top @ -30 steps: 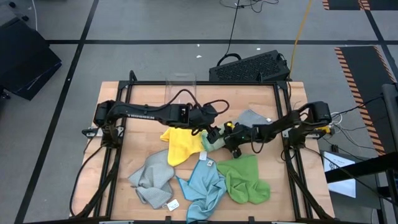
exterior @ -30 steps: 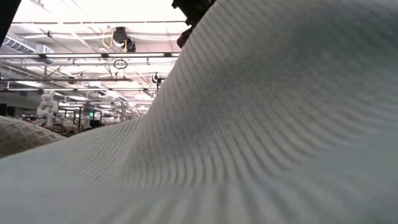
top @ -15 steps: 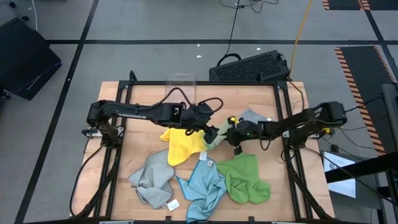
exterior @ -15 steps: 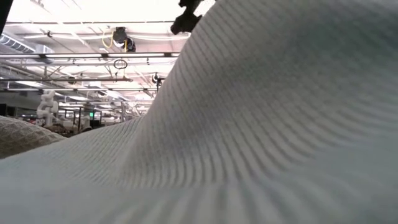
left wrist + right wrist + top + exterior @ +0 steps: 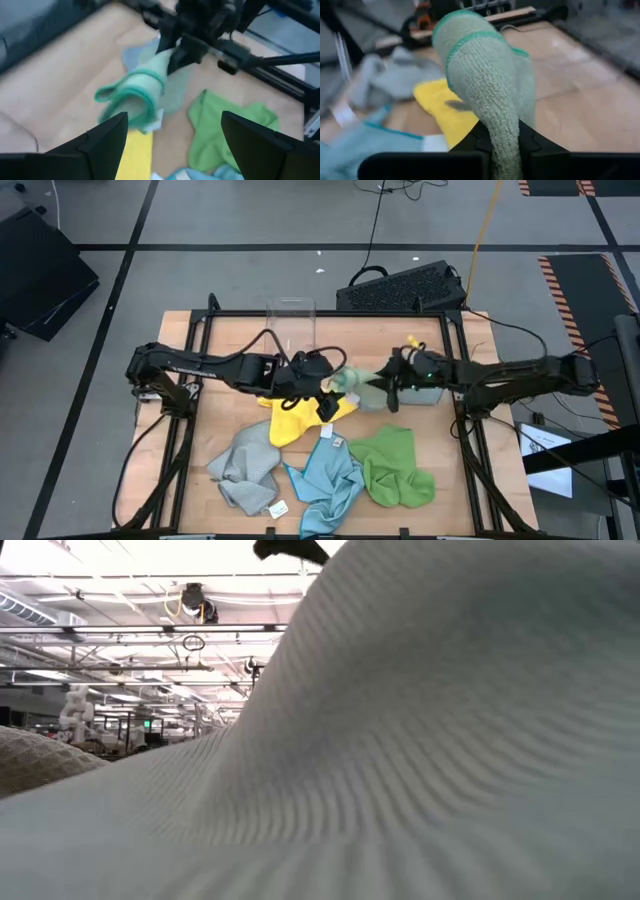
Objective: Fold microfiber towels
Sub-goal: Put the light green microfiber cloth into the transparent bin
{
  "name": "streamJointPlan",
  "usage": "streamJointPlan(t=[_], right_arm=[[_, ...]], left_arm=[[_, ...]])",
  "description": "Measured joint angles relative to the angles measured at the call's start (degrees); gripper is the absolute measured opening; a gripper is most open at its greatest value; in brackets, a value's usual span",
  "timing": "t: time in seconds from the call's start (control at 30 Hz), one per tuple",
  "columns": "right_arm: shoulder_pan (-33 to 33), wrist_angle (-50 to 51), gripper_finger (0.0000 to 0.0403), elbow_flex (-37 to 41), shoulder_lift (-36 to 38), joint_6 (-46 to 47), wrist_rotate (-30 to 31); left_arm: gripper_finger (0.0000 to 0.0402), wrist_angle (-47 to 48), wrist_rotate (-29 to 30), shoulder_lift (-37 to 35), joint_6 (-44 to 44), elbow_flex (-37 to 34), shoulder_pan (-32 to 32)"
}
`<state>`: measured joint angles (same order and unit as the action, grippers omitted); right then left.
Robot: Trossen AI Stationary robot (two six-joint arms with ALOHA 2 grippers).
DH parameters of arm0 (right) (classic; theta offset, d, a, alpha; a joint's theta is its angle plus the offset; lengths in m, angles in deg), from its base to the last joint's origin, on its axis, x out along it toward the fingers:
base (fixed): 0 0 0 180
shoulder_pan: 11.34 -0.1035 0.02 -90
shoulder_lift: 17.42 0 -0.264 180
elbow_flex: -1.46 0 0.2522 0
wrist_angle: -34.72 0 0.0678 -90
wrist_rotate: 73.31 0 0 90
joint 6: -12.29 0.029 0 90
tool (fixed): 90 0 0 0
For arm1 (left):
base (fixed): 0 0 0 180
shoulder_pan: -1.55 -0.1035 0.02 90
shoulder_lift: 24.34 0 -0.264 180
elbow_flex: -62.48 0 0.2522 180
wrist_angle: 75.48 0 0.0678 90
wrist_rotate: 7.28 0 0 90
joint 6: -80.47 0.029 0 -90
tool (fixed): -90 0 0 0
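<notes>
My right gripper (image 5: 380,392) is above the table's middle, shut on the pale green towel (image 5: 137,95), which curls over in front of it (image 5: 485,70). My left gripper (image 5: 330,393) hovers open just left of that towel, its fingers (image 5: 107,142) apart and touching nothing. Flat on the table lie a yellow towel (image 5: 290,418), a grey towel (image 5: 245,468), a light blue towel (image 5: 330,480) and a bright green towel (image 5: 395,465). A second grey towel (image 5: 422,383) lies under my right arm. My right gripper pinches a bunched part of the pale green towel (image 5: 501,131) between its two fingers, which come about level from the table's right. The towel arches up and over ahead of the fingers and droops in a rolled fold (image 5: 142,82). Whether its lowest end touches the table does not show.
A clear plastic bin (image 5: 292,320) stands at the table's far edge. A black keyboard-like box (image 5: 405,285) lies on the floor beyond the table. A pale cloth (image 5: 400,760) right in front of the low camera fills that view.
My right gripper has risen and drawn toward the table's far right, rolling as it went, and the pale green towel has come up off the table with it. My left gripper has lifted and backed a little toward the table's left, staying open.
</notes>
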<state>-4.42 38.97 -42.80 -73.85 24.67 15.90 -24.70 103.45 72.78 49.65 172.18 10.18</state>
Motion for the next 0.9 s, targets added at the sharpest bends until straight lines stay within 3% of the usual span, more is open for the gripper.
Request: streamJointPlan(t=[0.23, 0.4, 0.7, 0.9], right_arm=[[3.05, 1.63, 0.0020, -3.32, 3.18, 22.85, -8.48], [5.24, 2.35, 0.0020, -3.48, 2.49, 33.91, -15.67], [5.92, 2.21, 0.0021, -3.52, 2.28, 37.28, -19.22], [6.15, 1.87, 0.0021, -3.52, 2.30, 36.05, -20.44]], left_arm=[[0.0322, -13.55, 13.14, 0.08, 18.52, 0.15, 1.98], [0.0322, -20.25, 11.37, 2.86, 28.06, 0.18, -0.84], [0.0322, -19.78, -4.55, 6.63, 27.82, 0.16, -9.34], [0.0322, -20.93, -27.96, 8.27, 21.76, 0.26, -15.21]])
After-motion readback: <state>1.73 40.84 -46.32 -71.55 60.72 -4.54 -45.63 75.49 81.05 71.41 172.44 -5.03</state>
